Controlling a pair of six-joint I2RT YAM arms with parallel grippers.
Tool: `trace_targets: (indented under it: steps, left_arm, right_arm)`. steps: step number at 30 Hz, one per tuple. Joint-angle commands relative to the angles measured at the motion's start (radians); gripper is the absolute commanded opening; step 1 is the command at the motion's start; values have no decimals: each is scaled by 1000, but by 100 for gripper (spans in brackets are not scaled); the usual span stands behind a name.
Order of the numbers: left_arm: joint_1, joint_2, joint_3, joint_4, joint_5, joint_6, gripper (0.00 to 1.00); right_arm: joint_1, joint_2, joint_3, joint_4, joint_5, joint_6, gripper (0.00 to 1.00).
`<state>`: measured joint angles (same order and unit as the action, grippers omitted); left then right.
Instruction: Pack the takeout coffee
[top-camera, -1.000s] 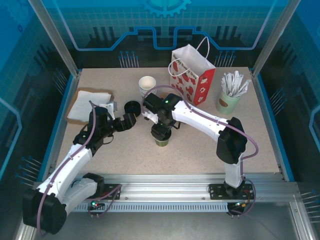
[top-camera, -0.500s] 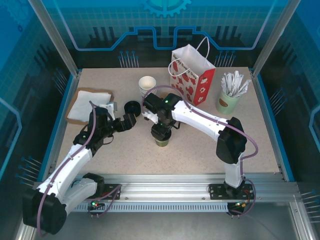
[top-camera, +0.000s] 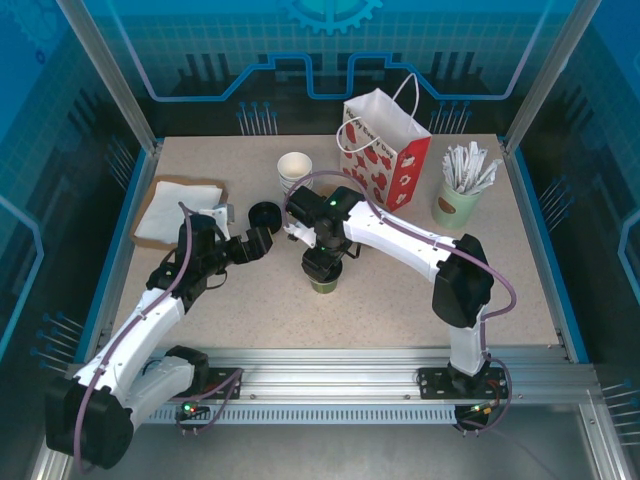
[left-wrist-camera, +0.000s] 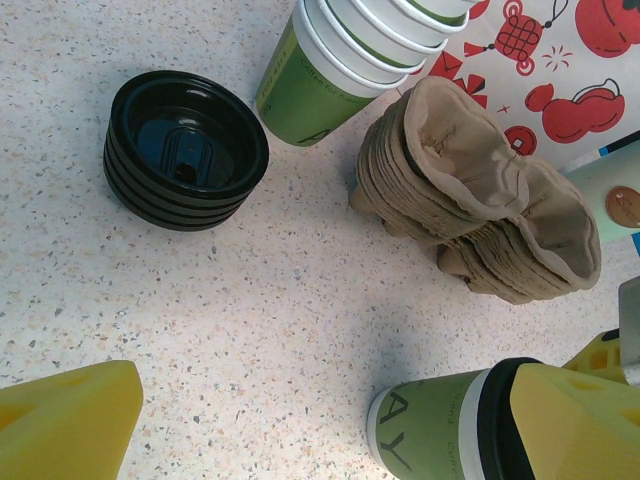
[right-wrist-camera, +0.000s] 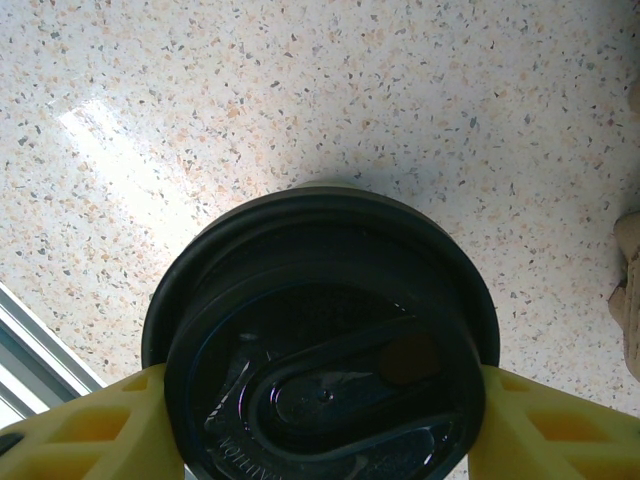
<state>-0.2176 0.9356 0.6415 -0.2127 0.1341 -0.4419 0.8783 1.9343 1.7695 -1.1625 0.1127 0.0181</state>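
The takeout coffee (top-camera: 325, 284), a green paper cup with a black lid (right-wrist-camera: 320, 340), stands upright on the table near the middle. My right gripper (top-camera: 323, 265) comes down on it from above. In the right wrist view its yellow fingers (right-wrist-camera: 90, 430) press the lid's rim from both sides, so it is shut on the cup. My left gripper (top-camera: 257, 243) hovers to the left of the cup, jaws wide open with nothing between them. In the left wrist view the cup (left-wrist-camera: 430, 430) sits just beyond the left gripper's (left-wrist-camera: 320, 430) right finger (left-wrist-camera: 575, 425).
A stack of black lids (top-camera: 264, 213) and a stack of lidless green cups (top-camera: 294, 170) sit behind the grippers. Brown molded-pulp cup carriers lie beside the red-and-white paper bag (top-camera: 385, 150). A green holder of stir sticks (top-camera: 462, 190) stands back right, napkins (top-camera: 180, 210) back left.
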Motion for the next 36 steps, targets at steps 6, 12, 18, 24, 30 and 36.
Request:
trace_targets:
  steps: [6,12,18,24,30,36]
  left_arm:
    - [3,-17,-16,15,2,15,96]
    - [4,-16,-15,14,4,15,96]
    - [3,-15,-14,16,6,12,96]
    - [3,-8,-12,18,18,7,96]
    - [3,-3,-9,16,18,9,97]
    - [3,-2,-11,13,19,9,96]
  right_arm:
    - [15,9,9,-15,-1,10,61]
    - [16,20,1,-12,-9,15,62]
    - [16,27,-18,-13,-15,16,63]
    - [17,32,-28,-16,-12,18,62]
    - [15,54,-39,-21,6,20,61]
    - [14,72,-63,-21,20,20,56]
